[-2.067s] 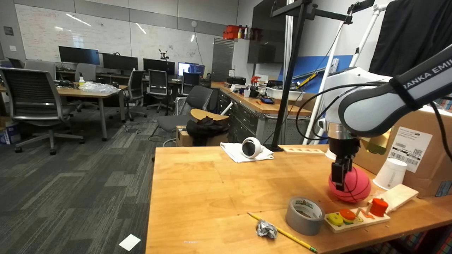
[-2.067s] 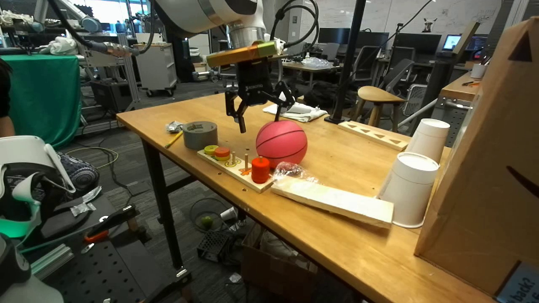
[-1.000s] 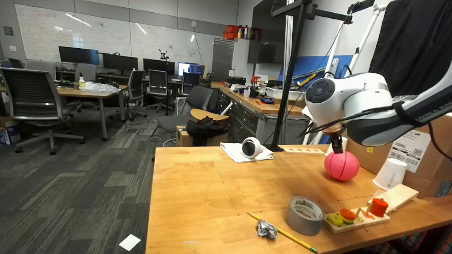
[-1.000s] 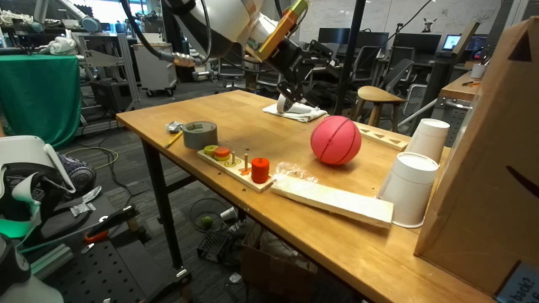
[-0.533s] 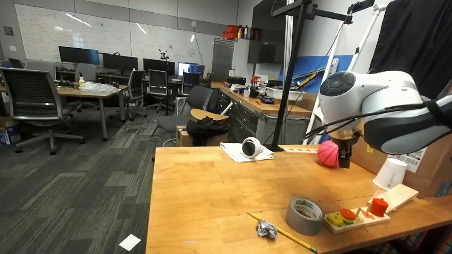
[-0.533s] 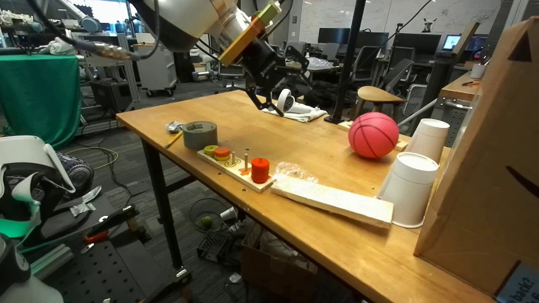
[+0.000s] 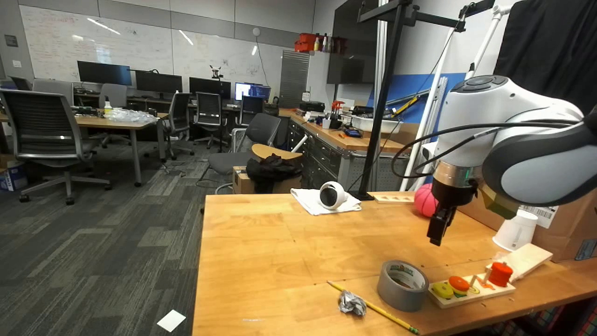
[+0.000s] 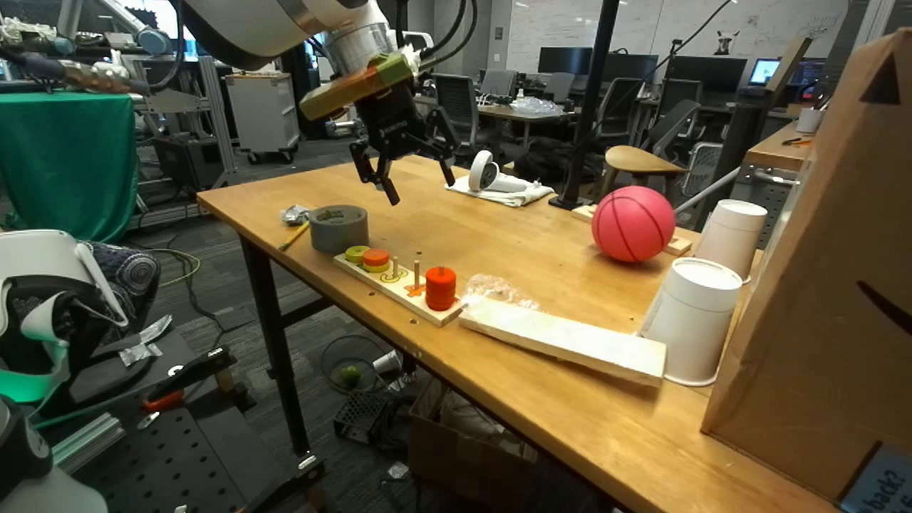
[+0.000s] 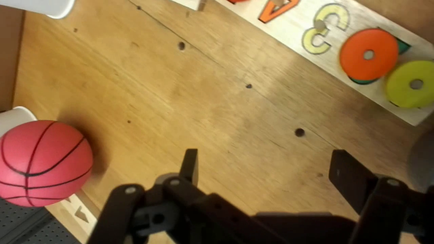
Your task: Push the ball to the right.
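The pink-red ball (image 8: 633,224) rests at the table's far side by a wooden strip with triangular cutouts (image 8: 680,245) and two white cups. In an exterior view the ball (image 7: 423,200) is partly hidden by my gripper. In the wrist view the ball (image 9: 44,162) is at the left edge, in front of a cup (image 9: 15,117); I cannot tell whether they touch. My gripper (image 8: 422,189) is open and empty, tilted above the table and well apart from the ball. It also shows in an exterior view (image 7: 436,239) and in the wrist view (image 9: 264,152).
A grey tape roll (image 8: 339,229), a peg board with rings (image 8: 399,285) and a wooden block (image 8: 563,338) line the near edge. A front cup (image 8: 691,320) stands by a cardboard box (image 8: 812,299). A white device (image 8: 499,178) lies on a cloth.
The ball has rolled from beside the peg board to the strip and cups. My gripper swung tilted after it, then drew back and straightened somewhat. The farther cup shifted slightly.
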Controlling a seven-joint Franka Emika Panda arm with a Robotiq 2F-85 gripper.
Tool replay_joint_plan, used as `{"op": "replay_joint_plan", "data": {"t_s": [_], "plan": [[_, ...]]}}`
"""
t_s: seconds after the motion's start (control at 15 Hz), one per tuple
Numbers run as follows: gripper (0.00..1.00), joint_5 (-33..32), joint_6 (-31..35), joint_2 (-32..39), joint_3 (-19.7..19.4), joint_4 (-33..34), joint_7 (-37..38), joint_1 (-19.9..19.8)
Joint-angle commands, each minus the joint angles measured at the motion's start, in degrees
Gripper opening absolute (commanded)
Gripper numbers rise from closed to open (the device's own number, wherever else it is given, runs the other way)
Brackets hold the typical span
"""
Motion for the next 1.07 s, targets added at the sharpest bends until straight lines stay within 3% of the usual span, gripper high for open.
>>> {"op": "replay_joint_plan", "data": {"t_s": [0.0, 0.47, 0.73, 1.0], "plan": [[1.0, 11.32, 3.8, -1.5, 0.03, -1.3, -5.82, 0.98], [1.0, 29.66, 6.0, 1.35, 0.04, 1.91, -15.6, 3.07], [1.0, 33.13, 6.1, 5.15, -0.17, 6.11, -17.64, 2.38], [1.0, 32.59, 6.82, 10.3, -0.39, 11.98, -18.81, 1.03]]}}
